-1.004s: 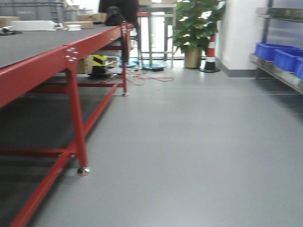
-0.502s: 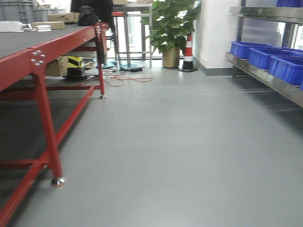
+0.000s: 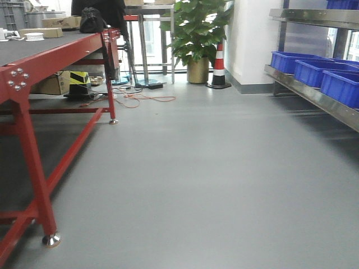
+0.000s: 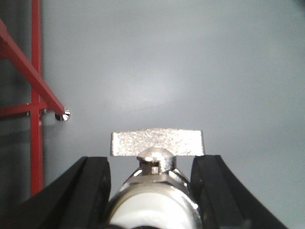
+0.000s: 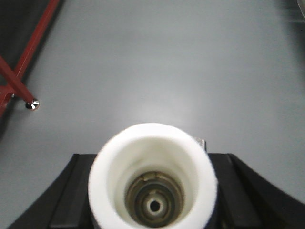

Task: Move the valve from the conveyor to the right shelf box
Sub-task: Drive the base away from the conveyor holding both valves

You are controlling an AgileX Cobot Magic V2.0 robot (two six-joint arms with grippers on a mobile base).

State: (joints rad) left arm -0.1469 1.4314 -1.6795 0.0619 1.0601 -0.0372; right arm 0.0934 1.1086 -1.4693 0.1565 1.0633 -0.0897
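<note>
Front view: three blue boxes [image 3: 312, 71] are sitting on one shelf [image 3: 305, 91] at the right, opposite one red-framed table [image 3: 56, 53]. Left wrist view: the left gripper [image 4: 152, 177] is clamping one valve [image 4: 157, 143] above the floor. Right wrist view: the right gripper [image 5: 155, 183] is clamping a second valve [image 5: 152, 138].

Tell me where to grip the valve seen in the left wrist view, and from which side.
Grip the valve by its rounded metal body, coming from behind its base as the left gripper does: black fingers flank it on both sides, below the flat handle. That thin crosswise handle would likely turn under pressure.
</note>
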